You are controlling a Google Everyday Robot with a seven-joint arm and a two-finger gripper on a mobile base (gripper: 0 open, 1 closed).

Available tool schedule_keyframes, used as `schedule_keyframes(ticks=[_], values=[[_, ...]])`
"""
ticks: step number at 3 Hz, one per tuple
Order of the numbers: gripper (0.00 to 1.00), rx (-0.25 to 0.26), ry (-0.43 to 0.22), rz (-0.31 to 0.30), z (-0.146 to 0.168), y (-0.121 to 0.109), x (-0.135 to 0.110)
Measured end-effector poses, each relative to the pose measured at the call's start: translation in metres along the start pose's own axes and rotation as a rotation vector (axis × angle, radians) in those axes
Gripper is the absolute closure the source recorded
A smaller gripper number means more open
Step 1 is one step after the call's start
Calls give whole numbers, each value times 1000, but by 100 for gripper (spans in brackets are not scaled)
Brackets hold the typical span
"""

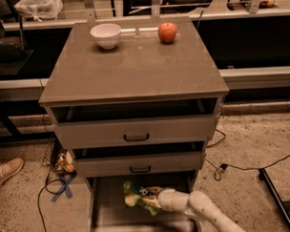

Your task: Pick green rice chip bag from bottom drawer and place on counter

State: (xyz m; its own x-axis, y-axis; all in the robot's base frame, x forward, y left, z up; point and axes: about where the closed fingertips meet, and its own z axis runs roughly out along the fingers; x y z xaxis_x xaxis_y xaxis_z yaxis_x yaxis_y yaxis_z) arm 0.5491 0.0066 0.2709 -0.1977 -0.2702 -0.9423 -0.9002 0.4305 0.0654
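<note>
The grey-brown worktop [134, 70] carries a white bowl [106, 35] near its far-left corner and a red apple [167, 32] by its far edge. Below it, the bottom drawer [110, 212] stands open. Inside, toward its back, the gripper [151, 200] has its jaws closed on the green rice chip bag [134, 194].
</note>
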Motion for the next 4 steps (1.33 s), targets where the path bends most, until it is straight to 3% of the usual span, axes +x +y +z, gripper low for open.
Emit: schedule_keyframes(ticks=[1,2,3,4], values=[[100,-1,-68,-31,-37,1,-15],[100,-1,-68,-31,-37,1,-15],[100,-41,-112,-140,-65,22,-58],[100,-79,-214,-423,-150,77,-167]])
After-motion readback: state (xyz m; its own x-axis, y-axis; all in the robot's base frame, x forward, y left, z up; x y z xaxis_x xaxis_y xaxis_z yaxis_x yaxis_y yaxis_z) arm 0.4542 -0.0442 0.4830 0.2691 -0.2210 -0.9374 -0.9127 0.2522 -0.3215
